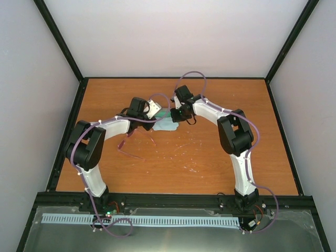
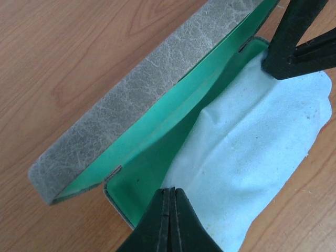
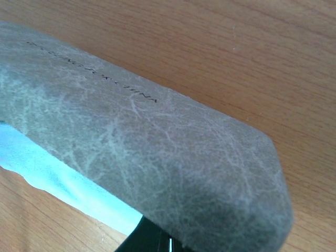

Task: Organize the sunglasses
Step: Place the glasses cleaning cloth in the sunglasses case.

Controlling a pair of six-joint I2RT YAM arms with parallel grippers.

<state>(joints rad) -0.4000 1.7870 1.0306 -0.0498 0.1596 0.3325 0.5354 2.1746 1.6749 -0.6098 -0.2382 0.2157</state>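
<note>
The sunglasses (image 1: 130,149) lie on the table under my left forearm, thin pink-red frame, away from both grippers. The grey case (image 2: 157,68) stands open with its teal lining (image 2: 152,178) showing. A light blue cloth (image 2: 252,147) lies half inside it and half over its rim. My left gripper (image 2: 172,190) is shut, its tips on the cloth's far left corner. My right gripper (image 2: 270,68) is shut, its tips on the cloth's far edge. In the right wrist view the case lid (image 3: 157,142) hides most of my right gripper (image 3: 168,244).
Both arms meet over the case (image 1: 164,113) at the middle of the wooden table (image 1: 220,173). A black frame (image 1: 173,199) runs along the near edge, and white walls close the sides and back.
</note>
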